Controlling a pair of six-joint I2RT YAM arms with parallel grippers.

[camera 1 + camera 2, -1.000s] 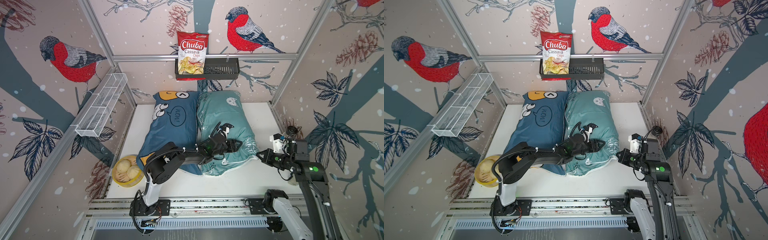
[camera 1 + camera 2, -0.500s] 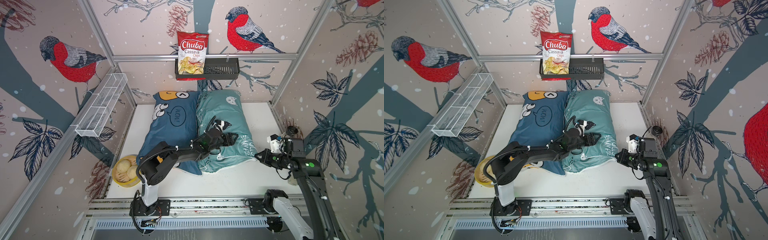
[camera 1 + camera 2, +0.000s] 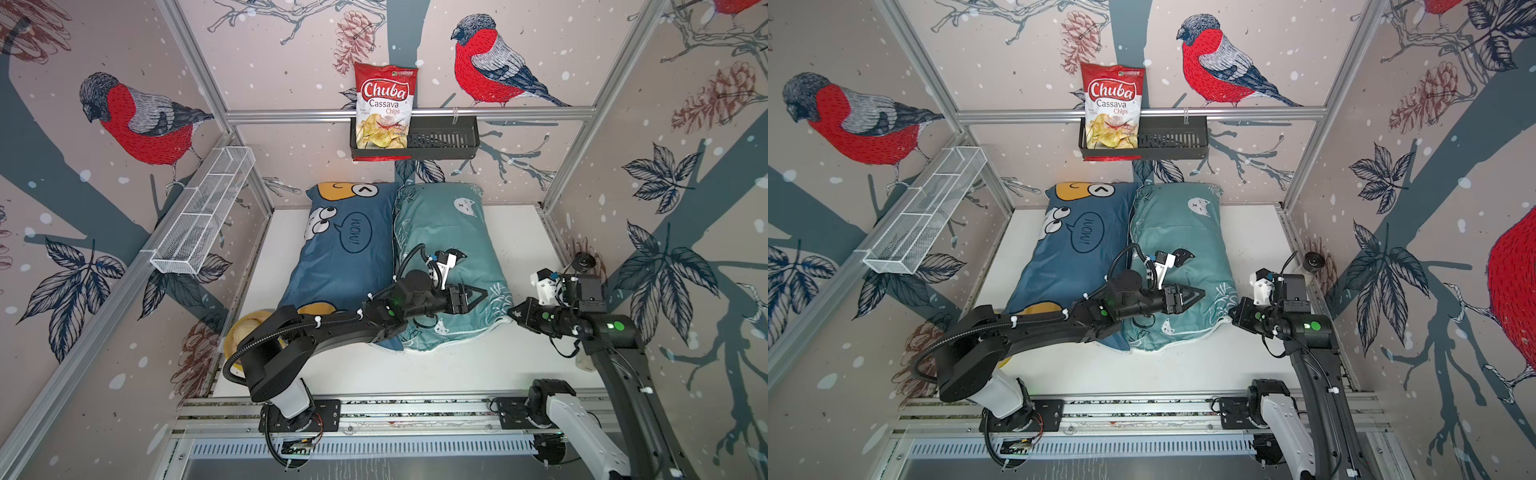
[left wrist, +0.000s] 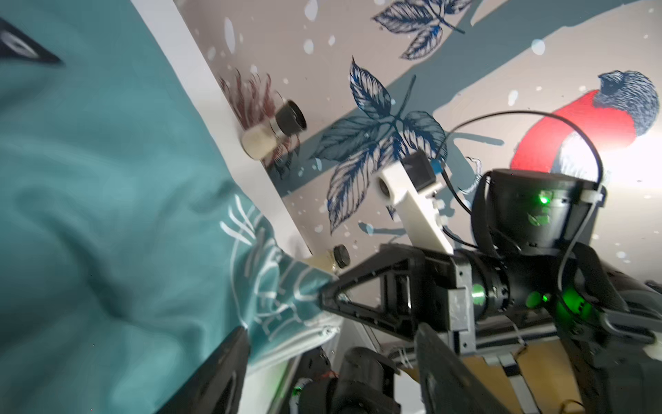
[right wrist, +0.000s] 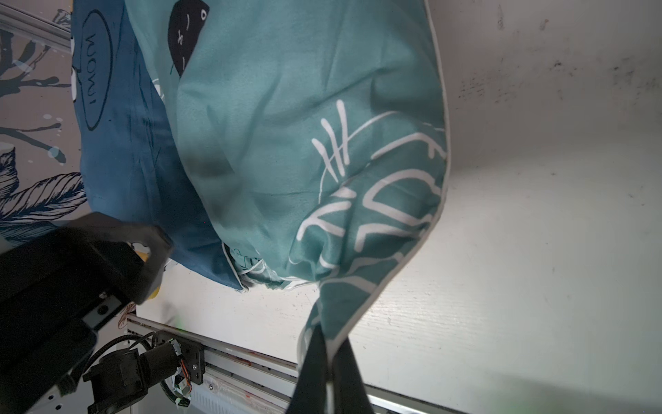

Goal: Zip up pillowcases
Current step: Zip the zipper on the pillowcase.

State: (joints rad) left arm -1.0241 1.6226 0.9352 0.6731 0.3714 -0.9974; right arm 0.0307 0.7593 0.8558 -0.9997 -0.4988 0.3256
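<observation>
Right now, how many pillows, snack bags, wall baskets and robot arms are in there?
Pillows: 2, blue pillow, teal pillow
Snack bag: 1
Wall baskets: 2, black basket, white wire basket
Robot arms: 2, left arm, right arm
Total: 7

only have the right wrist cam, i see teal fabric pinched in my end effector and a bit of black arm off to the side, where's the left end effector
Observer: The left end effector is over the teal pillowcase, pointing toward the corner you are gripping.
Operator: is it open or shut
Observer: Open. The left wrist view shows its fingers spread apart with nothing between them.
Operator: anything near my arm i should watch
Observer: A small black-capped jar lies against the side wall, just beyond the right end effector.
</observation>
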